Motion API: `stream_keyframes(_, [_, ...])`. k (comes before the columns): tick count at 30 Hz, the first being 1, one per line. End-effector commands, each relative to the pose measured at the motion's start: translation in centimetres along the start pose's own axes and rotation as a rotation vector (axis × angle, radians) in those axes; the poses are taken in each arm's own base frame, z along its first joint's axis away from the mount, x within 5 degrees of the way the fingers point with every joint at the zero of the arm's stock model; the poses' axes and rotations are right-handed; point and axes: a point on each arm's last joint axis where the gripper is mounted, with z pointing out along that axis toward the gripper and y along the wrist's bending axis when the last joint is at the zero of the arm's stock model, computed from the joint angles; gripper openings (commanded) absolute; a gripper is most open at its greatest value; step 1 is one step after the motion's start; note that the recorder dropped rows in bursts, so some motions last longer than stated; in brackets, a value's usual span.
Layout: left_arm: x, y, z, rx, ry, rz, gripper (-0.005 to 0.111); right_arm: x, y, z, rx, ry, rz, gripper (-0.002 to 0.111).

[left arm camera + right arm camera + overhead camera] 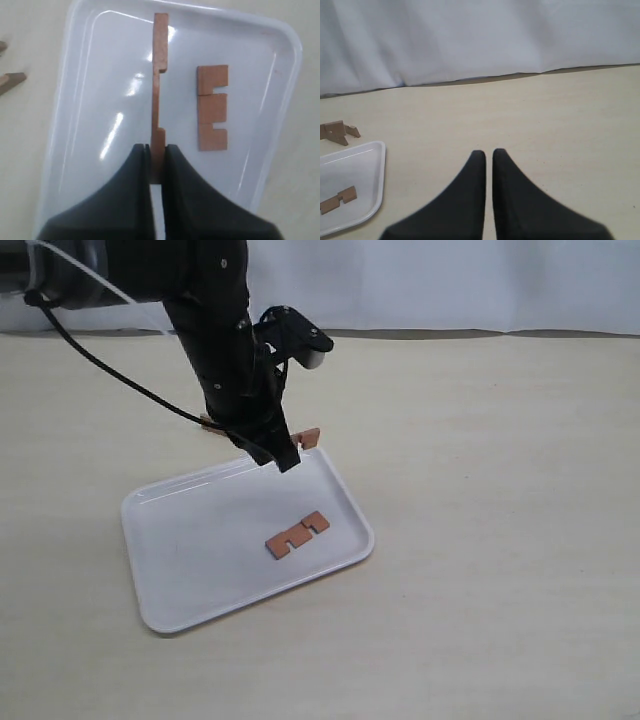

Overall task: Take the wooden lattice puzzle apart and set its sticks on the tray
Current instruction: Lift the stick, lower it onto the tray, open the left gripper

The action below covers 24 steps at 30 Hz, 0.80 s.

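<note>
My left gripper (158, 150) is shut on one reddish-brown notched stick (159, 85), held edge-on above the white tray (80, 85). In the exterior view the left gripper (285, 458) hangs over the tray's (190, 580) far rim. Another stick (298, 533) lies flat inside the tray, also seen as a stick (212, 108) beside the held one. What is left of the puzzle (308, 438) rests on the table behind the tray, partly hidden by the arm; it shows as the puzzle (337, 131) in the right wrist view. My right gripper (489, 153) is shut and holds nothing; it is out of the exterior view.
A beige table (500, 540) stretches to the right of the tray. A white backdrop (450, 280) lines the far edge. A black cable (120, 380) trails from the left arm.
</note>
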Motion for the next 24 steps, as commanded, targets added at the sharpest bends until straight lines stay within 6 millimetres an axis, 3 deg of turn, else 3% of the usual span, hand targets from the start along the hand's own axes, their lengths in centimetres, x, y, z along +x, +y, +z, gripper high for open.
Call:
stream_keyframes(1, [-0.1, -0.5, 0.9, 0.065, 0.01, -0.012, 0.0, 0.0, 0.0, 0.0, -0.002, -0.01, -0.001, 0.005])
stream_keyframes(9, [0.4, -0.5, 4.6, 0.122, 0.118, 0.037, 0.0, 0.0, 0.0, 0.0, -0.002, -0.01, -0.001, 0.005])
stream_keyframes(14, [0.5, -0.4, 4.9, 0.125, 0.124, 0.036, 0.001, 0.0, 0.0, 0.0, -0.002, -0.01, -0.001, 0.005])
stream_keyframes(16, [0.5, -0.4, 4.9, 0.125, 0.124, 0.036, 0.01, 0.0, 0.0, 0.0, -0.002, -0.01, -0.001, 0.005])
stream_keyframes(18, [0.5, -0.5, 4.8, 0.126, 0.128, 0.029, 0.031, 0.0, 0.0, 0.0, -0.002, -0.01, -0.001, 0.005])
stream_keyframes(20, [0.5, -0.5, 4.8, 0.126, 0.128, 0.029, 0.041, 0.0, 0.0, 0.0, -0.002, -0.01, -0.001, 0.005])
stream_keyframes(24, [0.5, -0.4, 4.9, 0.124, 0.124, 0.029, 0.042, 0.0, 0.0, 0.0, -0.002, -0.01, -0.001, 0.005])
